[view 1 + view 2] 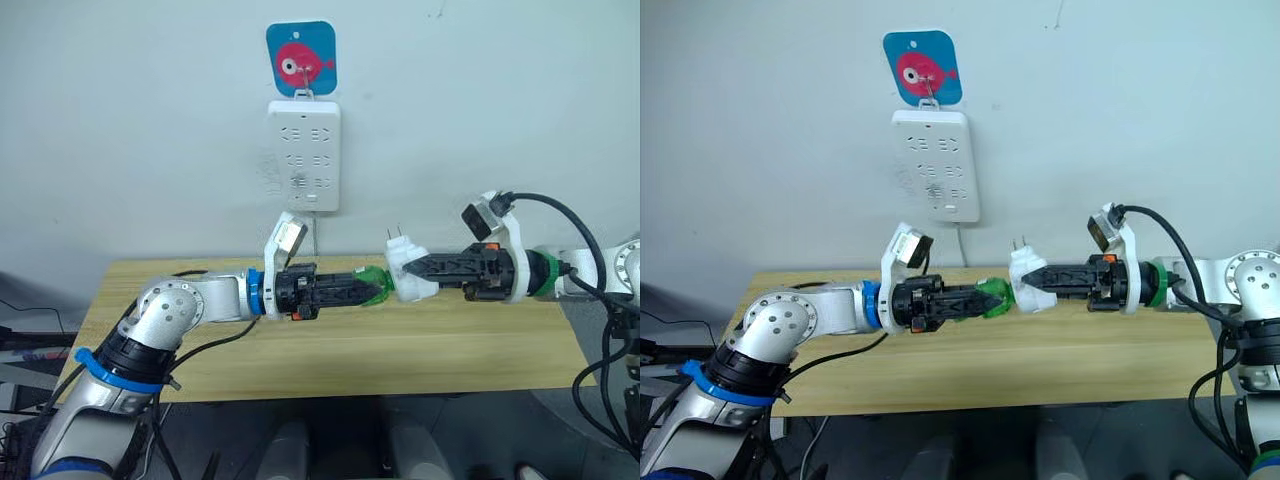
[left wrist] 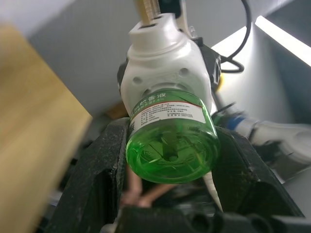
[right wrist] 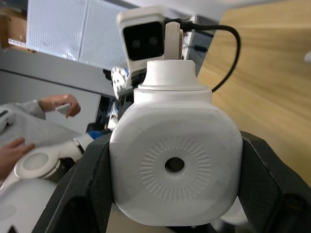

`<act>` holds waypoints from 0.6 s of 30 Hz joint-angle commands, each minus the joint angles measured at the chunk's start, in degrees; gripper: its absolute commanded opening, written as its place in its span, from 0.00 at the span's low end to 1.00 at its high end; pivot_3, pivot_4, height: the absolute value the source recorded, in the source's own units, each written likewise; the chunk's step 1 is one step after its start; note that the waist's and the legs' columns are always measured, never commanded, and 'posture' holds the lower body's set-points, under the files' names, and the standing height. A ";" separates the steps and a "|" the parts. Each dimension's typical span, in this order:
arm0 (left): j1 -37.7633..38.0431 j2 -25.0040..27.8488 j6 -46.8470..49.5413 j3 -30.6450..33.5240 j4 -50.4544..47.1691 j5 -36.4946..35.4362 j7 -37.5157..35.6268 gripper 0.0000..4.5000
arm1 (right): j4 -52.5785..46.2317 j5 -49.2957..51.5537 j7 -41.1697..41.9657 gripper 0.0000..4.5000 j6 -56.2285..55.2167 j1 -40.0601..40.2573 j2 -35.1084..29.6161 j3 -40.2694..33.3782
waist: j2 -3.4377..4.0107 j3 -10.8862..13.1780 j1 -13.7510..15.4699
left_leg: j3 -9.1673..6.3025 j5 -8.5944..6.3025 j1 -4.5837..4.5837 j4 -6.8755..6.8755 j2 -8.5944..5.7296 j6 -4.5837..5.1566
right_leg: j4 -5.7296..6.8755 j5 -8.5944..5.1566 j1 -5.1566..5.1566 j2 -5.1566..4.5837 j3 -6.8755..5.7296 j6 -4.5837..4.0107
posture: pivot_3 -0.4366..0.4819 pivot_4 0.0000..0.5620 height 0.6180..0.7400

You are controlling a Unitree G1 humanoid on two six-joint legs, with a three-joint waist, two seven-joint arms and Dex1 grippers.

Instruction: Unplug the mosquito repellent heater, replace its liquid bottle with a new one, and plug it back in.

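Green translucent plastic sits between our left gripper's (image 1: 372, 290) two black fingers: this is the liquid bottle (image 2: 171, 141), clamped by its round body, its flat base facing the left wrist camera and its neck seated in the mosquito repellent heater (image 1: 408, 271); our right gripper (image 1: 418, 270) has its jaws closed on the heater's white rounded body, one finger (image 3: 77, 194) on each flank, the round ribbed face (image 3: 175, 165) turned toward the right wrist camera; bottle and heater are joined in one line between the two grippers, held in the air above the wooden table (image 1: 400, 350); the heater's two metal prongs (image 1: 396, 233) point upward, free of any socket; the white power strip (image 1: 304, 152) hangs on the wall well beyond both sets of jaws, under a blue tag with a red fish (image 1: 301, 58); a person's hands (image 3: 60, 104) show far past the right jaws.
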 commanded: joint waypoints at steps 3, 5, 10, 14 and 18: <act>3.33 0.69 5.64 5.64 1.66 -4.60 5.21 0.50 | -0.54 0.03 0.49 0.66 -1.90 0.97 -2.73 -2.24 | -0.01 0.01 -0.06 | 0.05 -0.01 0.02 0.01 -0.01 0.01 | -0.02 0.00 0.00 0.00 0.03 0.00 | 0.37 0.38 1.00; 4.70 1.40 7.27 7.20 0.86 -4.90 5.26 0.50 | 1.01 -0.44 -0.19 0.66 -2.60 1.31 -3.20 -2.73 | -0.01 0.01 -0.06 | 0.08 -0.01 0.02 0.02 -0.01 0.01 | -0.02 0.00 0.00 0.00 0.06 0.00 | 0.37 0.38 1.00; 8.56 3.68 10.14 11.22 -0.41 -2.87 3.50 0.50 | 6.89 -7.61 -4.46 0.66 -6.07 1.09 -3.05 -4.59 | -0.01 0.01 -0.18 | 0.13 0.02 0.05 0.00 -0.01 -0.04 | -0.01 0.00 0.00 0.00 0.10 0.00 | 0.38 0.37 1.00; 12.29 5.94 10.93 15.11 -1.78 -1.68 2.47 0.50 | 7.49 -31.89 -7.31 0.66 -13.21 2.27 -4.46 -1.17 | 0.00 0.01 -0.14 | 0.17 0.03 0.05 -0.01 -0.01 -0.05 | 0.00 0.00 -0.03 0.00 0.11 0.01 | 0.39 0.37 1.00; 14.08 5.06 10.60 16.38 -4.16 -0.39 2.52 0.50 | 8.56 -55.30 -4.96 0.66 -19.71 3.40 -6.73 7.27 | 0.00 0.01 0.32 | 0.18 0.07 0.04 -0.02 -0.07 -0.12 | 0.01 -0.01 -0.09 0.00 0.11 0.02 | 0.40 0.37 1.00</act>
